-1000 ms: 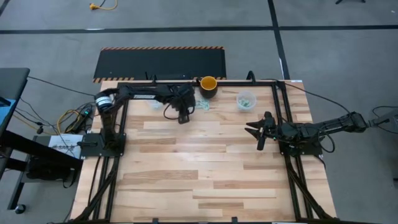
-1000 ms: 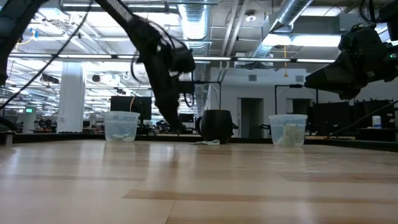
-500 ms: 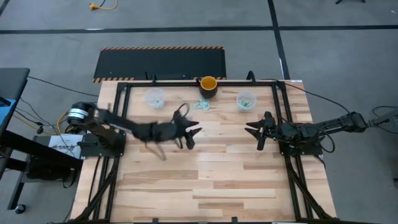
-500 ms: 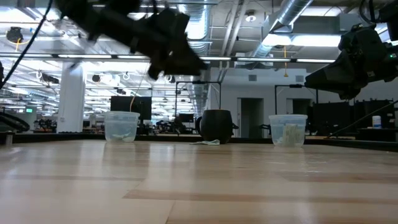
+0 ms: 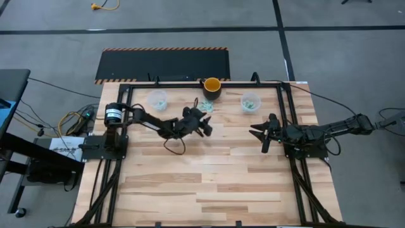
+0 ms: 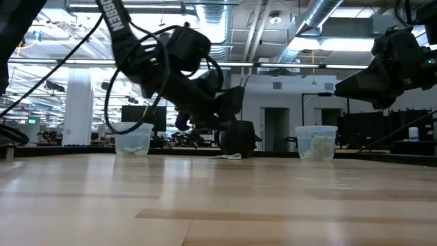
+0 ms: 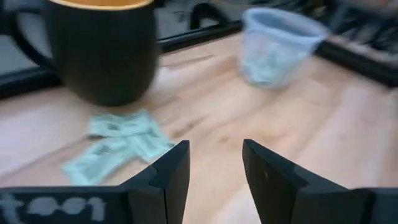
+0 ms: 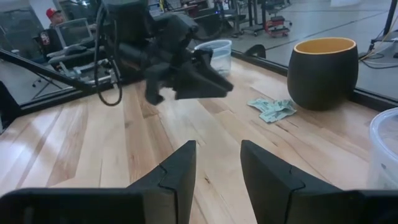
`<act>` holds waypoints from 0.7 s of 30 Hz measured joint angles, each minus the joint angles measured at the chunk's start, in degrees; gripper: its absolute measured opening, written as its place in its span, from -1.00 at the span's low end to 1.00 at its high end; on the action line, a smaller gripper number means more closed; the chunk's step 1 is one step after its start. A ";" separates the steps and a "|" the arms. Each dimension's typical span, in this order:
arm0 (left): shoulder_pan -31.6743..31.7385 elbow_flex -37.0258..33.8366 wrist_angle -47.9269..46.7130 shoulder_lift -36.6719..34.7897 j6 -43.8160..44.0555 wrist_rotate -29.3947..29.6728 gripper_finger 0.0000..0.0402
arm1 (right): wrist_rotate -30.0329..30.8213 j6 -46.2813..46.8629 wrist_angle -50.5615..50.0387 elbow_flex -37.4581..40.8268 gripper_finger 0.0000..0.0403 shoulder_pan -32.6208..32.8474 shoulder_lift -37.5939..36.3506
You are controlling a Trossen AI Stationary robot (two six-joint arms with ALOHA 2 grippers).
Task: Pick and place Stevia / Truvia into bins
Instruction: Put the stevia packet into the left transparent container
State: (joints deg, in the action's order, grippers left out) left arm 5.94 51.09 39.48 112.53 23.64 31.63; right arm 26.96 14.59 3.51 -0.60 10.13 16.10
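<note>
The Stevia / Truvia sachets point(image 5: 205, 106) lie flat in a small light-green pile on the wood, just in front of the yellow-orange mug point(image 5: 211, 87). Two clear cups, the left bin point(image 5: 157, 99) and the right bin point(image 5: 250, 101), stand near the far edge, each with sachets inside. My left gripper point(image 5: 205, 125) hovers open just short of the pile. In its wrist view point(image 7: 214, 163) the sachets point(image 7: 121, 146) sit ahead of its fingers, off to one side of the gap. My right gripper point(image 5: 262, 135) waits open at the table's right, above the wood point(image 8: 217, 163).
The dark mug point(image 7: 102, 53) stands right behind the pile, between the two cups. The black table frame point(image 5: 190, 82) runs along the far edge and both sides. Bare wood point(image 5: 209, 177) fills the middle and near half of the table.
My left gripper swung from the spot between the left bin and the mug toward the table's middle and rose. Then it came back toward the far edge, dropped lower, and now points at the sachet pile. The sachets and cups have stayed put.
</note>
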 joint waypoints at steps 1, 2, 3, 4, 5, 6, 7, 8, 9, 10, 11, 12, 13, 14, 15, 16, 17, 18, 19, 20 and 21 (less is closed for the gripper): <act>0.11 1.10 -2.27 0.04 -0.26 1.54 -0.31 | 0.02 -0.02 0.00 0.00 -0.40 0.01 0.02; 0.12 1.98 -4.27 0.02 -0.31 3.10 -0.31 | 0.02 0.00 0.00 0.00 -0.40 0.00 0.00; 0.12 2.61 -6.21 -0.02 -0.20 4.43 -0.31 | 0.02 -0.02 0.00 0.00 -0.40 0.02 0.00; 0.14 2.91 -7.87 -0.02 -0.14 5.42 -0.31 | 0.01 0.00 -0.01 0.00 -0.40 0.02 0.01; 0.29 2.96 -9.14 -0.02 -0.04 6.35 -0.31 | 0.02 -0.01 -0.01 0.00 -0.40 0.01 0.01; 0.47 2.97 -9.82 0.01 0.25 7.10 -0.31 | 0.02 -0.01 -0.01 0.00 -0.40 0.01 0.01; 0.76 3.01 -10.31 0.02 0.75 7.55 -0.31 | 0.02 -0.02 -0.02 0.00 -0.40 0.02 0.02; 1.13 3.09 -10.75 0.02 1.20 7.77 -0.31 | 0.02 0.00 -0.02 0.00 -0.40 0.00 0.00; 1.56 3.14 -11.63 0.02 1.72 7.75 -0.31 | 0.02 -0.01 -0.02 0.00 -0.40 0.02 0.02; 1.95 3.14 -12.91 0.02 2.55 7.76 -0.31 | 0.02 0.00 -0.02 0.00 -0.40 0.02 0.01; 2.31 3.12 -14.10 0.02 3.31 7.71 -0.31 | 0.02 0.00 -0.02 0.00 -0.40 0.01 0.02; 2.70 3.10 -14.94 0.02 3.66 7.38 -0.31 | 0.02 0.00 -0.02 0.00 -0.40 0.01 0.01; 3.14 3.10 -15.45 0.02 3.74 6.77 -0.31 | 0.02 0.00 -0.02 0.00 -0.40 0.02 0.00; 3.50 3.10 -15.86 0.02 3.80 5.96 -0.31 | 0.02 -0.01 -0.02 0.00 -0.40 0.02 0.00; 3.87 3.10 -16.51 0.02 3.87 5.18 -0.31 | 0.02 0.00 -0.02 0.00 -0.40 0.02 0.02; 4.22 3.10 -17.00 0.02 3.87 4.37 -0.31 | 0.02 -0.02 -0.02 0.00 -0.40 0.02 0.00; 4.53 3.06 -17.11 0.02 3.87 3.48 -0.31 | 0.02 -0.02 -0.02 0.00 -0.40 0.02 0.02; 4.83 3.06 -17.02 0.02 3.81 2.48 -0.31 | 0.02 -0.01 -0.02 0.00 -0.40 0.00 0.02; 5.07 3.08 -16.90 0.02 3.53 1.62 -0.31 | 0.02 0.00 -0.02 0.00 -0.40 0.00 0.00; 5.33 3.08 -17.03 0.02 2.83 0.97 -0.31 | 0.02 0.00 -0.02 0.00 -0.40 0.01 0.00; 5.55 3.08 -17.45 0.02 2.17 0.46 -0.31 | 0.02 -0.02 -0.02 0.00 -0.40 0.01 0.01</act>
State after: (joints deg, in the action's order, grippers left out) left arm 11.50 54.17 22.03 112.55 25.81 32.09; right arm 26.98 14.57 3.49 -0.60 10.14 16.11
